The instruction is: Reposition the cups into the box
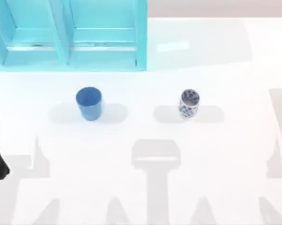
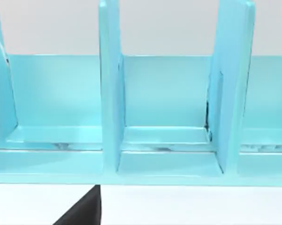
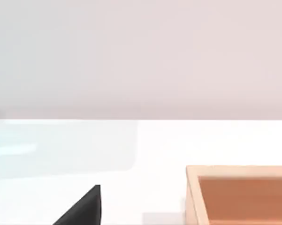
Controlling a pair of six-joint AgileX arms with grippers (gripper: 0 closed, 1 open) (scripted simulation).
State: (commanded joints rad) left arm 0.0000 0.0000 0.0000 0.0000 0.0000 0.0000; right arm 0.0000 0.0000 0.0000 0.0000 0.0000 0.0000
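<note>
Cups stand apart on open table (image 1: 145, 197): blue cup (image 1: 88, 103), patterned cup (image 1: 189, 103), both before the box (image 1: 141, 42). My claws' openings I cannot tell.

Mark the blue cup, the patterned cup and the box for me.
blue cup (image 1: 88, 107), top view, its front wall.
patterned cup (image 1: 188, 108), top view, its patterned side.
box (image 2: 110, 93), left wrist view, an upright divider.

White table (image 1: 234, 154) with turquoise box (image 1: 70, 51), blue cup (image 1: 88, 103), patterned cup (image 1: 189, 104), wooden tray (image 3: 239, 194).
</note>
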